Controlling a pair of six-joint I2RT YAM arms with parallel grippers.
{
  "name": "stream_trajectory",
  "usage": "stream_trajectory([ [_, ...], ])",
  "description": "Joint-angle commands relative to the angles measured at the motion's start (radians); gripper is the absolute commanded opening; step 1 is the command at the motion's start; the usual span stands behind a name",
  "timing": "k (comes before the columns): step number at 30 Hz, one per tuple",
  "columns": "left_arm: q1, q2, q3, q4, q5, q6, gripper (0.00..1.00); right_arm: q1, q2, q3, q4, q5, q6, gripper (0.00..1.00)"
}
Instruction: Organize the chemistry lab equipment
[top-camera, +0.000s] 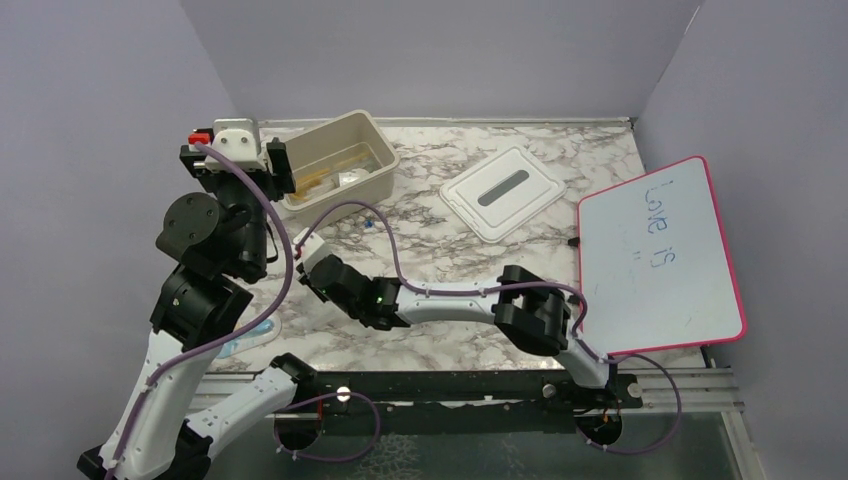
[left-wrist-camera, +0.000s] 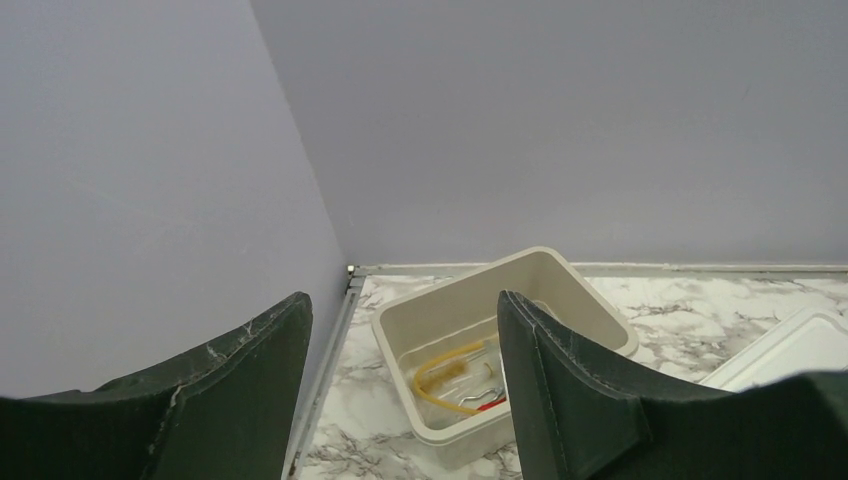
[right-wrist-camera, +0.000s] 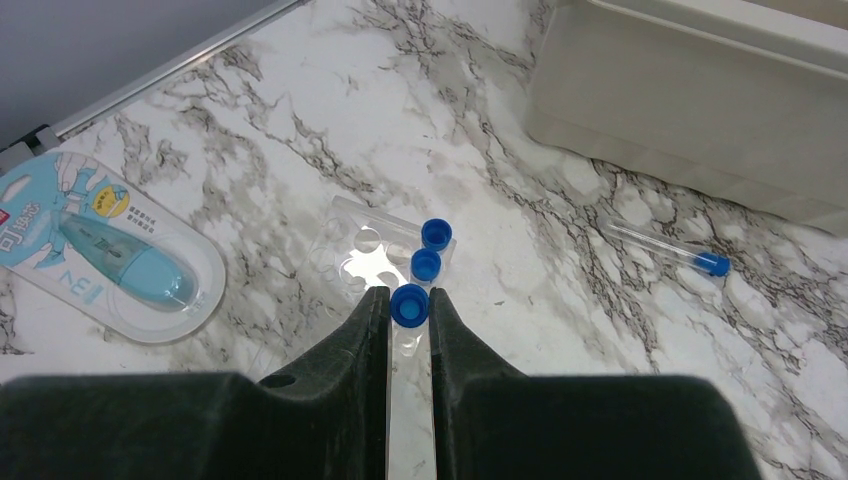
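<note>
The right gripper (right-wrist-camera: 409, 292) is clenched on a blue-capped test tube (right-wrist-camera: 409, 308). The tube is held just under its cap, with one finger on each side. It stands in a clear rack (right-wrist-camera: 350, 240) on the marble tabletop (right-wrist-camera: 300, 100), near the beige bin (right-wrist-camera: 700, 100). Two more capped tubes (right-wrist-camera: 426, 263) stand in the rack just behind it.

The held tube is judged to be light, thin and see-through. Whether it is glass or plastic cannot be told. It is smooth and round, so it may slip or turn if it is squeezed too softly. It may crack if it is squeezed too hard. The best place to hold it is thought to be right below the cap, where the cap's edge stops it from sliding down. It should be lifted straight up, so that the light rack is not dragged along or tipped.

A loose test tube (right-wrist-camera: 665, 247) lies flat on the tabletop beside the bin. It may roll if it is bumped, and it is best taken across its middle.

The left gripper (left-wrist-camera: 402, 300) is released, with nothing between its fingers. It is held up near the bin, where amber rubber tubing (left-wrist-camera: 445, 365) is seen lying inside. The tubing is judged to be soft and bendy.
</note>
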Motion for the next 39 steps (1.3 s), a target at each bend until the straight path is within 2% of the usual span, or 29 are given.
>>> stream_trajectory([
  [1, -0.008, 0.000, -0.013, 0.023, -0.014, 0.008, 0.71, 0.010, 0.036, -0.005, 0.082, -0.022, 0.005, 0.13],
  [11, -0.009, 0.003, -0.016, 0.019, -0.010, 0.008, 0.72, 0.012, 0.069, -0.002, 0.086, 0.033, 0.007, 0.13],
  [29, -0.008, 0.004, -0.033, 0.019, -0.007, 0.013, 0.72, 0.013, 0.080, 0.025, -0.021, 0.058, 0.077, 0.13],
  [39, -0.011, 0.006, -0.029, 0.018, -0.009, 0.013, 0.72, 0.013, 0.146, 0.097, -0.057, 0.080, 0.074, 0.17],
])
